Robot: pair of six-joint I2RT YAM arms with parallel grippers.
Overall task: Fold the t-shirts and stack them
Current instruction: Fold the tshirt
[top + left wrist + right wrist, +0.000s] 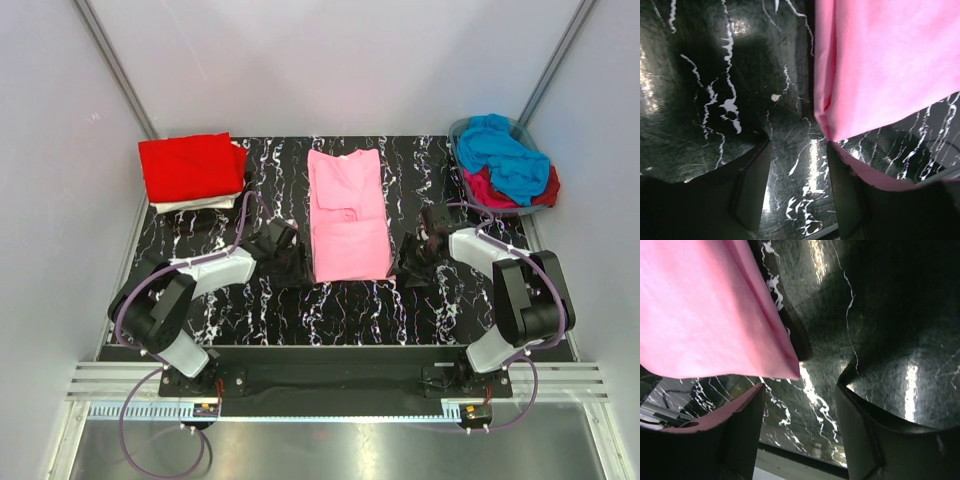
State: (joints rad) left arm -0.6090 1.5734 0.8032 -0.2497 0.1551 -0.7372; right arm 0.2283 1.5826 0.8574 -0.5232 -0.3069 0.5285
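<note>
1. At the far left of the bench [260,310] a folded red t-shirt [190,165] lies on a white t-shirt [205,204]; this looks like the stack to build on
2. The left end effector [799,145] is spread with nothing between its fingers, and the pink cloth's near-left corner sits just beside its inner finger
3. The pink t-shirt [345,215] lies as a narrow strip mid-bench, its near part seemingly doubled over
4. The right end effector [800,385] is also spread and empty, just beside the near-right corner
5. At the far right, a basket [458,132] holds a blue t-shirt [505,155] over a magenta t-shirt [485,188], both unfolded
6. The step in hand appears to be taking both near corners for another fold: slide each lower finger under every layer, pinch both sides together, lift evenly, and lay the edge square so the cloth does not skew or bunch
</note>
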